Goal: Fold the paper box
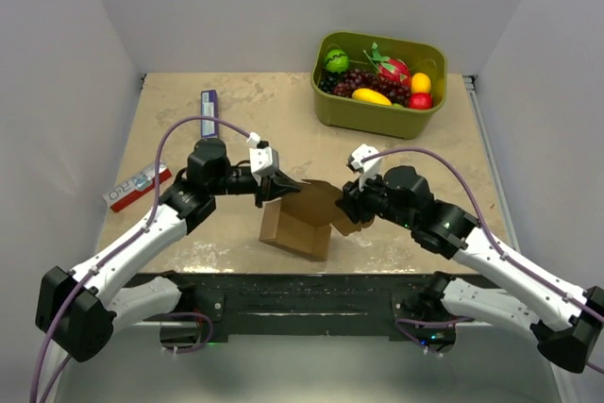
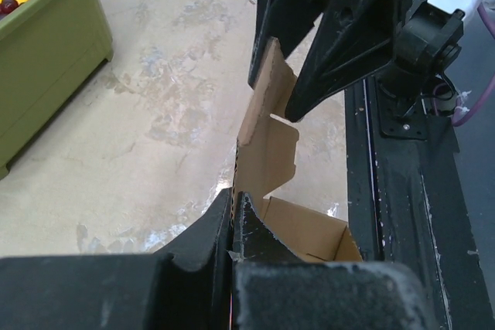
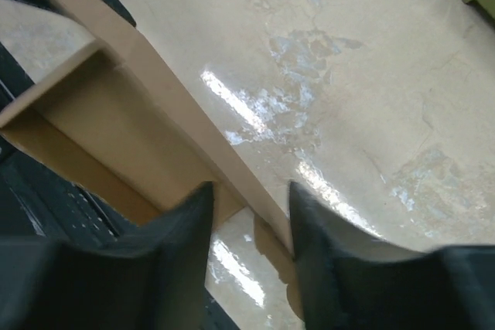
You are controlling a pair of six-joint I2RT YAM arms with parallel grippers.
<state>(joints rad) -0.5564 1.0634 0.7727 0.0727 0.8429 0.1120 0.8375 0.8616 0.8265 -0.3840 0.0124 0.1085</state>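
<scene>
Paper box (image 1: 300,222) is held up between both tools: left tool (image 1: 274,192) clamps its left wall; right tool (image 1: 345,207) straddles the right flap, grip unclear.

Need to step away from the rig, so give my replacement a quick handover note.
Left gripper: shut on an upright panel of the paper box.
Right gripper: open, jaws astride a flap on the opposite side.
Position: the carton is held above the table between the arms, near the front edge.
Done: body erected, top open.
Left: fold the raised flaps in and close it.
</scene>
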